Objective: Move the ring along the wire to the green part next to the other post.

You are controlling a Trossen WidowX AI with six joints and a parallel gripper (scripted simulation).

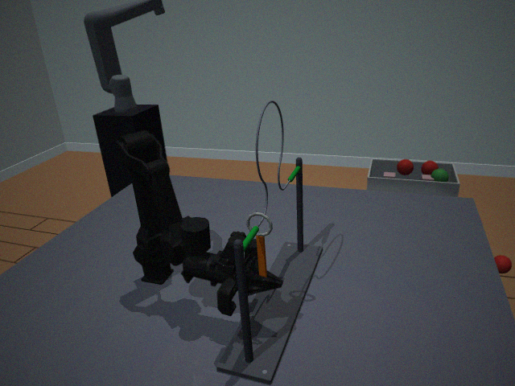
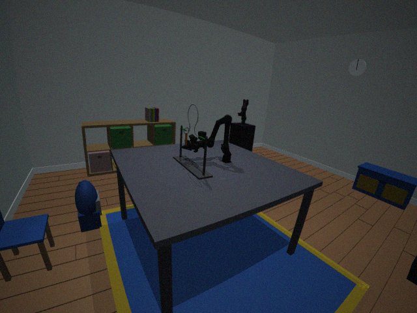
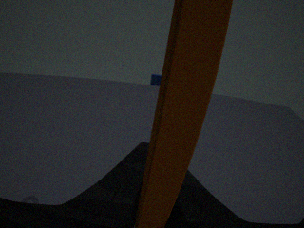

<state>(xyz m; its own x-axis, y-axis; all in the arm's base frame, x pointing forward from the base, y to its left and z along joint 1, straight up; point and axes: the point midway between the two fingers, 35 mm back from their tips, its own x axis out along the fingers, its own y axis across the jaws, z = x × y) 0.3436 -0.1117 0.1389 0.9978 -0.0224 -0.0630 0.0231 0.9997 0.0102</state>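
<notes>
The tool point(image 1: 275, 282) point(image 2: 186, 147) point(image 3: 151, 151) is closed on the orange handle point(image 1: 261, 257) point(image 2: 186, 138) point(image 3: 187, 95), low down: a sensible hold, clear of the wire. The handle looks stiff and light, likely prone to twist if pinched loosely. Its ring point(image 1: 271, 227) point(image 2: 186, 134) encircles the wire point(image 1: 257, 145) point(image 2: 197, 117) near the nearer green part point(image 1: 250, 238). Rightmost, an open grey box point(image 1: 411, 186) contains two red balls point(image 1: 405, 166), a green ball point(image 1: 439, 175) and pink pieces point(image 1: 389, 174).

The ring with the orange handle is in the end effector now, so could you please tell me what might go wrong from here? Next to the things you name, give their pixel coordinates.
The pale round ring point(image 1: 248, 224) is at the inner end of the near green sleeve point(image 1: 250, 238), so a slight tilt could bring it against the thin grey wire point(image 1: 257, 145) point(image 2: 197, 118).
The end effector point(image 1: 276, 282) grips the orange bar handle point(image 1: 261, 256) point(image 2: 186, 138) point(image 3: 182, 114) low down, so it might pivot on the tall loop's bends.
</notes>
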